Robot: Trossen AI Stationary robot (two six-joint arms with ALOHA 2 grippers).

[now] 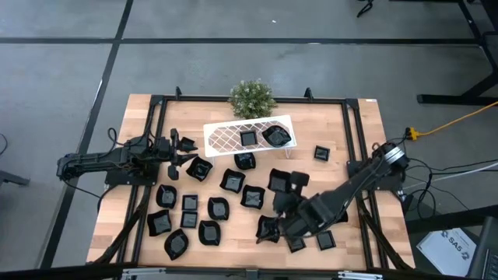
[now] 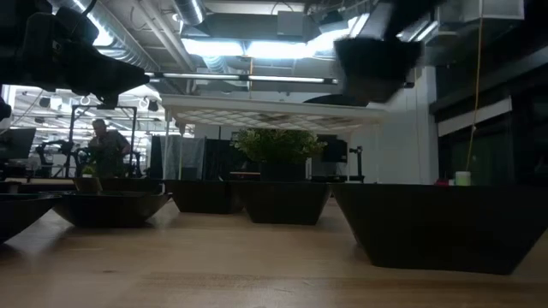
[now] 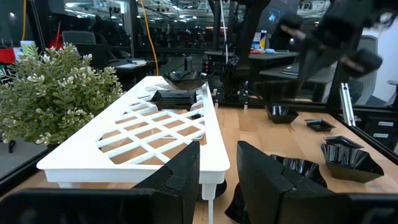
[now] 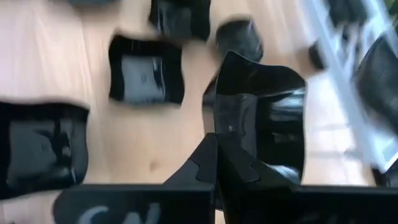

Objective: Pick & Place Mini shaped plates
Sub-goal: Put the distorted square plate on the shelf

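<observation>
Many small glossy black plates [image 1: 253, 196] lie scattered on the wooden table. Two more plates sit on the white lattice rack [image 1: 226, 134], which stands on thin legs at the far middle. My right gripper [image 1: 278, 205] hangs over the near right part of the table, shut on one black plate [image 4: 264, 118]. That plate also shows as a dark shape high in the low view [image 2: 377, 60]. My left gripper [image 3: 217, 180] waits open at the table's left, level, pointing along the rack with nothing between its fingers. My right gripper pinches the plate's near rim [image 4: 231, 142] between its two fingers. The fingers [image 4: 200, 163] slant down from the table's right side. The plate stands tilted up past the fingertips, lifted clear of the table and of the plates below it.
A small green bushy plant [image 1: 251, 97] stands behind the rack at the far edge. A black metal frame [image 1: 156, 109] runs around the tabletop. Loose plates crowd the middle and near part; bare wood shows at the far left and far right corners. A person [image 2: 103, 145] stands far off in the room.
</observation>
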